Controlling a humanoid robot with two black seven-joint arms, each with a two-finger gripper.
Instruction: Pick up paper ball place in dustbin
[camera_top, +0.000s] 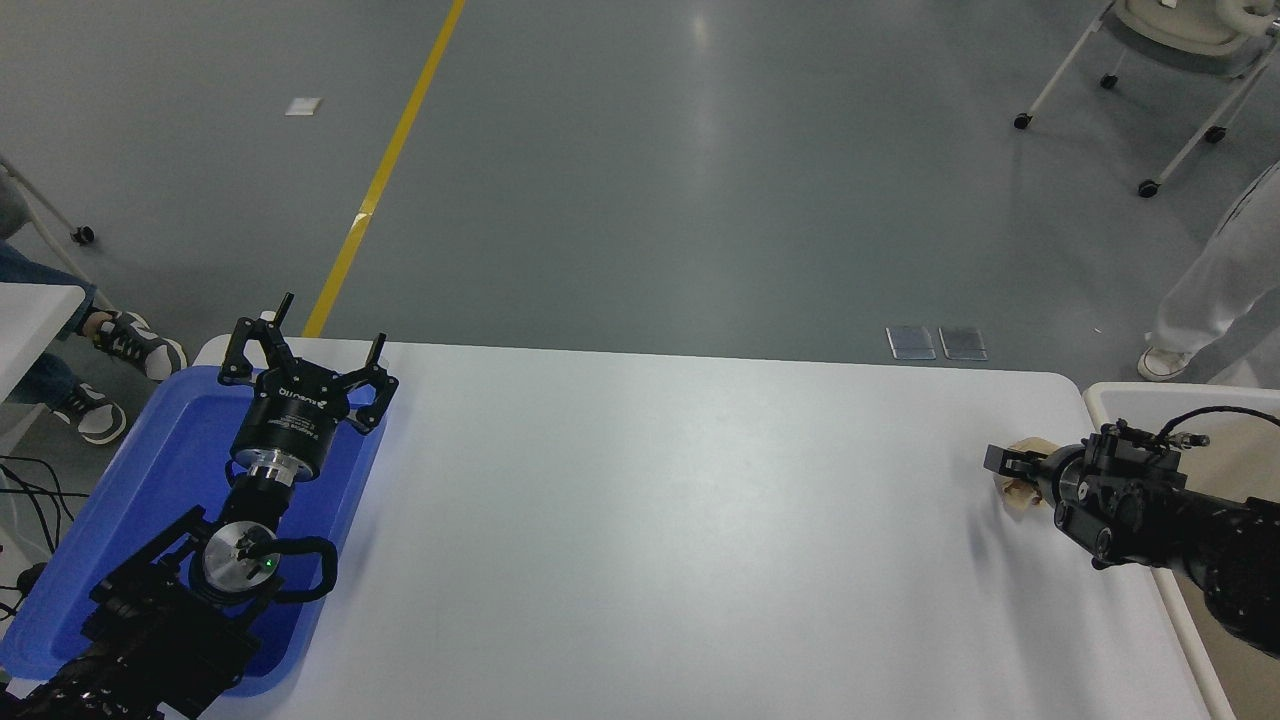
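Plainly the paper ball (1018, 489) is light, soft and crushable, so a grip across its middle should hold. It is a wrinkled tan wad near the counter's (650, 520) right edge, just beside the dustbin (1120, 397), largely hidden by the right tool (1003, 463); whether that tool is clamped cannot be told. The left tool (300, 350) sits spread apart over the blue tray (150, 470).
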